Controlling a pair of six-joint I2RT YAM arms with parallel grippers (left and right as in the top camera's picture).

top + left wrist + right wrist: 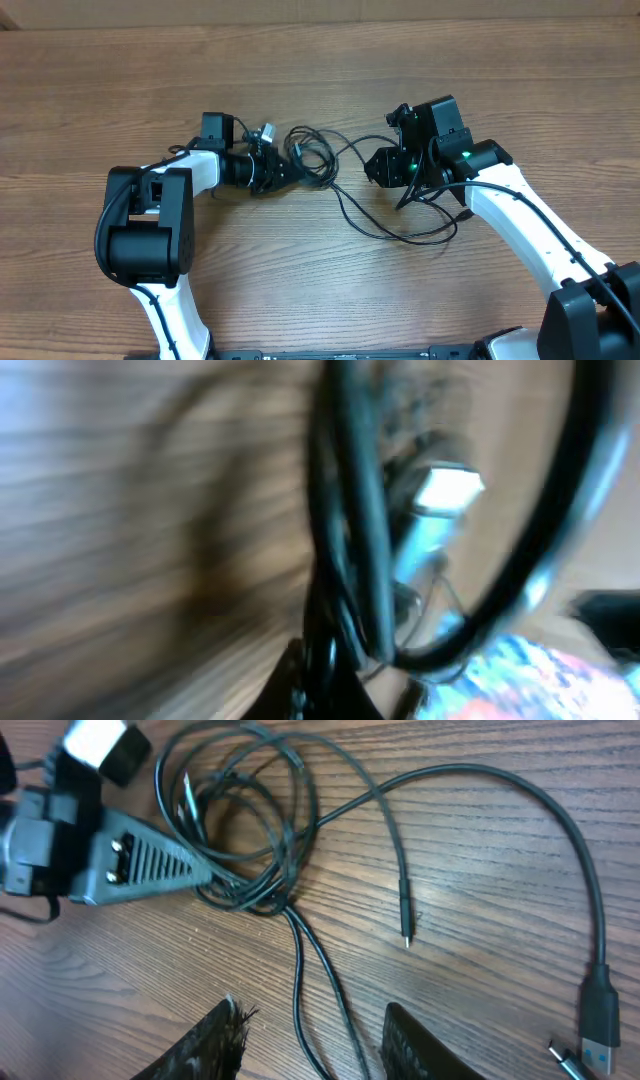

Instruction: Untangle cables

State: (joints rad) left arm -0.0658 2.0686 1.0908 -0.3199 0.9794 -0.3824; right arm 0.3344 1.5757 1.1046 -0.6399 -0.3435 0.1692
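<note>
My overhead camera looked down at a slant on the table (320, 60) from high up, taking in both my arms. My right wrist camera sat low and close, facing out past my right gripper (320, 1050) toward my left gripper (205, 875) and the cables (272, 892), a patch the overhead view shared. My left wrist camera was so near the cables that everything blurred.
</note>
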